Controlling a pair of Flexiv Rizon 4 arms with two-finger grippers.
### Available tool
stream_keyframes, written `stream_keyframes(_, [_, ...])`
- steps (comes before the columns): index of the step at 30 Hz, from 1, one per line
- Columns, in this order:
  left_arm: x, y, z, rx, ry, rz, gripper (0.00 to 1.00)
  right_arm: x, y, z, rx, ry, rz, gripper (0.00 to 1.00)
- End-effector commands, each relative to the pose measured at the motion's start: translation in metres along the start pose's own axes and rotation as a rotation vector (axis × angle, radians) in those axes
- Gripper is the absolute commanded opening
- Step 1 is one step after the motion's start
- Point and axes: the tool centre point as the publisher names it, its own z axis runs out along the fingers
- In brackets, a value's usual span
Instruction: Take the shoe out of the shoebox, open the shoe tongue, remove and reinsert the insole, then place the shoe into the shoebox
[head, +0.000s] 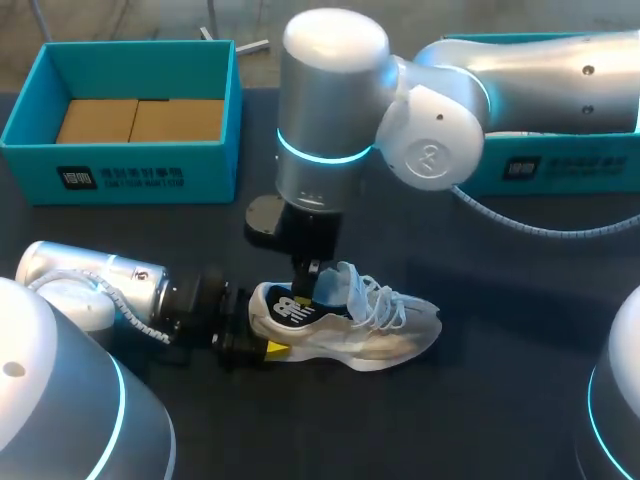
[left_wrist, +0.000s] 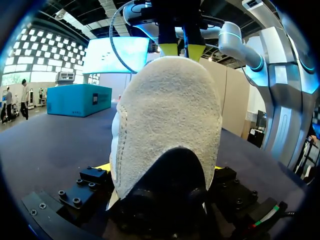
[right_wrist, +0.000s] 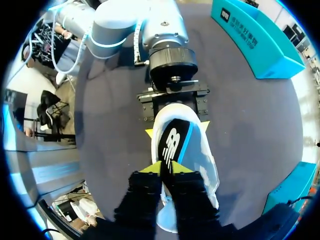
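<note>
At the back left of the dark worktop (head: 480, 400) we see an open teal shoebox (head: 120, 110) with brown cardboard lying in it. In front of it, our left claw (head: 262, 338) comes in low from the left and grips the shoe (head: 370, 325) at its heel, one yellow tip on each side. The white shoe stands on its sole near the middle of the worktop, well apart from the shoebox, with its toe pointing right. Our right claw (head: 312, 272) hangs straight down over the shoe's opening, its tips over the dark insole (right_wrist: 172, 142), which lies inside the shoe. A second teal box (head: 560, 170) sits at the back right.
</note>
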Motion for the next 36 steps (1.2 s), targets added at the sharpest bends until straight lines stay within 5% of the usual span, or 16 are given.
stream_keyframes(1, [0.0, 0.003, 0.001, -0.001, -0.003, -0.001, 0.0, 0.001, -0.006, -0.003, -0.019, -0.003, 0.002, 0.0])
stream_keyframes(11, [0.0, 0.003, 0.001, -0.001, -0.003, -0.001, 0.0, 0.005, -0.002, -0.021, 0.001, -0.025, 0.027, 0.0])
stream_keyframes(13, [0.0, 0.003, 0.001, -0.001, -0.003, -0.001, 0.0, 0.005, 0.0, -0.021, 0.008, -0.023, 0.037, 0.18])
stream_keyframes(16, [0.0, 0.003, 0.001, -0.001, -0.003, -0.001, 0.0, 0.004, 0.002, -0.017, 0.001, -0.004, 0.044, 0.27])
stream_keyframes(36, [0.0, 0.003, 0.001, -0.001, -0.003, -0.001, 0.0, 0.009, 0.004, -0.016, 0.026, -0.012, 0.137, 0.36])
